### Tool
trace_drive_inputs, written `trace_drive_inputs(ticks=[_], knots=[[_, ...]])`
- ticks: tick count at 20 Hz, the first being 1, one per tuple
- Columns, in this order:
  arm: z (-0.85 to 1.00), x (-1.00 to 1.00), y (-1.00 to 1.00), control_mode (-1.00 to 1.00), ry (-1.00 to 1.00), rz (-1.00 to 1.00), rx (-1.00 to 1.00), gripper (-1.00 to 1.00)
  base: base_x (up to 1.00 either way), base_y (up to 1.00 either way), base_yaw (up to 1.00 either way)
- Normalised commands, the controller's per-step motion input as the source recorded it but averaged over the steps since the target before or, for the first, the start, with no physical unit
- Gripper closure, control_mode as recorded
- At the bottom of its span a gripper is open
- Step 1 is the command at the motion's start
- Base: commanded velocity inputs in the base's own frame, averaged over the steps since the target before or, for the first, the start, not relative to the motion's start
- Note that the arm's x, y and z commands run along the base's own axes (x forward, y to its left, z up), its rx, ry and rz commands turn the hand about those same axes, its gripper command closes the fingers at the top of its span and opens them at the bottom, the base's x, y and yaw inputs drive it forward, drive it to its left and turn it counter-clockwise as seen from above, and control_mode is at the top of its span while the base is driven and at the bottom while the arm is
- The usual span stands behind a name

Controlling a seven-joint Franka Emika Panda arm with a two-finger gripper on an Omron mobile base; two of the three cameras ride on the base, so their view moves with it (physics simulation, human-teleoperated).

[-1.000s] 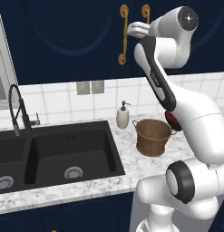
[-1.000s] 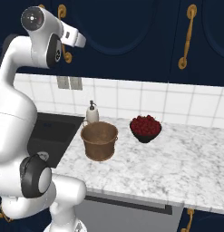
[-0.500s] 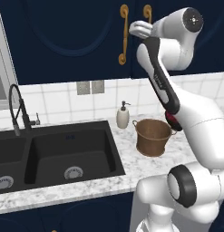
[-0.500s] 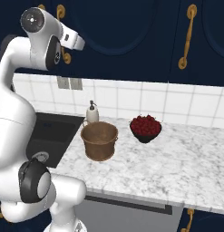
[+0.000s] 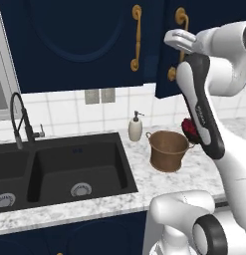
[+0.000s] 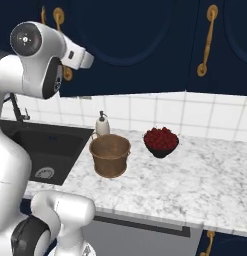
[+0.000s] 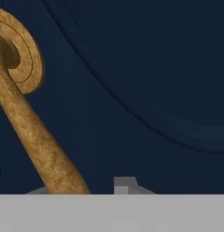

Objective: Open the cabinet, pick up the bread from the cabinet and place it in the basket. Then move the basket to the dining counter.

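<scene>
Clamped on cabinet (image 5: 89,45) right door's gold handle (image 7: 36,140), door cracked ajar; bread unseen, basket (image 5: 168,150) empty by sink, rest pending

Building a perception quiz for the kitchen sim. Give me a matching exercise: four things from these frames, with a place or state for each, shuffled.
Things:
1. brown basket
2. dark bowl of red fruit
3. white soap dispenser
4. right navy cabinet door

Places or states:
A. at the tiled wall, just right of the black sink
B. swung slightly ajar, with the gripper at its gold handle
C. empty, upright on the marbled counter
D. on the counter to the right of the basket, near the wall

Pairs: 1-C, 2-D, 3-A, 4-B
</scene>
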Motion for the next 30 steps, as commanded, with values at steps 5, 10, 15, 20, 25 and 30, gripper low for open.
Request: trace_drive_inputs(ticks=[5,10,15,20,25,30], knots=[[0.47,-1.0,-1.0,-1.0,0.0,0.0,0.05,1.0,0.0,0.0,0.0],[0.44,-1.0,-0.99,-1.0,0.0,0.0,0.03,1.0,0.0,0.0,0.0],[0.38,-1.0,-0.85,-1.0,0.03,0.0,0.01,1.0,0.0,0.0,0.0],[0.18,-1.0,-0.3,-1.0,0.11,0.0,0.0,-1.0,0.0,0.0,0.0],[-0.43,-0.53,-0.3,-1.0,0.16,-0.06,0.0,-1.0,0.0,0.0,0.0],[-0.18,-0.18,0.58,-1.0,0.1,-0.07,0.04,-1.0,0.0,0.0,0.0]])
